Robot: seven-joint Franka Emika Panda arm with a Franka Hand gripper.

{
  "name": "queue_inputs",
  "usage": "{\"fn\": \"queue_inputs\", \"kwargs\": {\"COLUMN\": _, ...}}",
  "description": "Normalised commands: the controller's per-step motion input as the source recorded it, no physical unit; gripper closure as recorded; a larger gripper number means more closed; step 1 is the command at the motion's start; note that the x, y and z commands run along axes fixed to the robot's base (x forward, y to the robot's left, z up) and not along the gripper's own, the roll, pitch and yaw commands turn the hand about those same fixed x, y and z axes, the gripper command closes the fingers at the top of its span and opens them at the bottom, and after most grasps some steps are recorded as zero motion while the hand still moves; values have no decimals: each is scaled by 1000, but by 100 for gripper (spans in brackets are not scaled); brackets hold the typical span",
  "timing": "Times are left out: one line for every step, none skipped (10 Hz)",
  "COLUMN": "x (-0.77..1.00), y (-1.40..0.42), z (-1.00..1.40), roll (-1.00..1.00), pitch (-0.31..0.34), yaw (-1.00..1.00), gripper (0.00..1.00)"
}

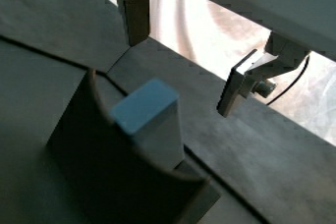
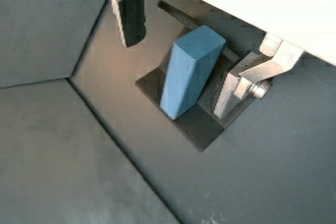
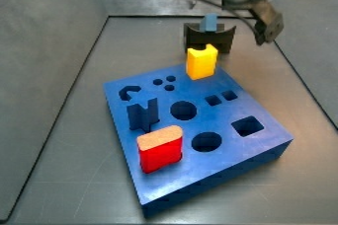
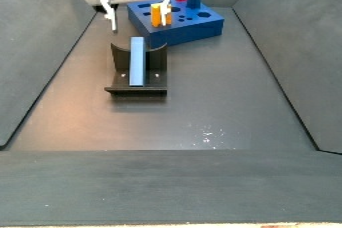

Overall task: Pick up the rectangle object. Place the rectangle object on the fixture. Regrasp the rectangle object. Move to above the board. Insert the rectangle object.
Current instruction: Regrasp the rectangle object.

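Rectangle object [image 4: 139,60] leans upright in the fixture [image 4: 138,87], so pick-up and placement appear done. End effector [image 2: 184,46] hovers above it, fingers [image 2: 132,17] spread wide, holding nothing. Regrasp, transfer to the board [image 3: 199,125] and insertion remain.

Gripper [image 2: 184,46] raised — jaws apparently apart.

place: robot lab test cell | evidence: grey walled enclosure [image 4: 54,62], blue peg board [image 3: 199,120], claw [image 2: 184,46] overhead
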Motion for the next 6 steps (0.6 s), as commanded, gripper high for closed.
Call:
{"fn": "queue_inputs", "kwargs": {"x": 104, "y": 33, "z": -967, "roll": 106, "pitch": -105, "yaw": 2, "gripper": 0}}
{"fn": "queue_inputs", "kwargs": {"x": 90, "y": 25, "z": -817, "roll": 115, "pitch": -99, "yaw": -5, "gripper": 0}}
{"fn": "queue_inputs", "kwargs": {"x": 78, "y": 16, "z": -674, "roll": 106, "pitch": -92, "yaw": -13, "gripper": 0}}
{"fn": "queue_inputs", "kwargs": {"x": 73, "y": 15, "z": -530, "roll": 97, "pitch": -84, "yaw": -15, "gripper": 0}}
{"fn": "queue_inputs", "kwargs": {"x": 67, "y": 12, "z": -342, "roll": 100, "pitch": -71, "yaw": -15, "gripper": 0}}
{"fn": "queue_inputs", "kwargs": {"x": 61, "y": 9, "z": -212, "roll": 93, "pitch": -60, "yaw": -7, "gripper": 0}}
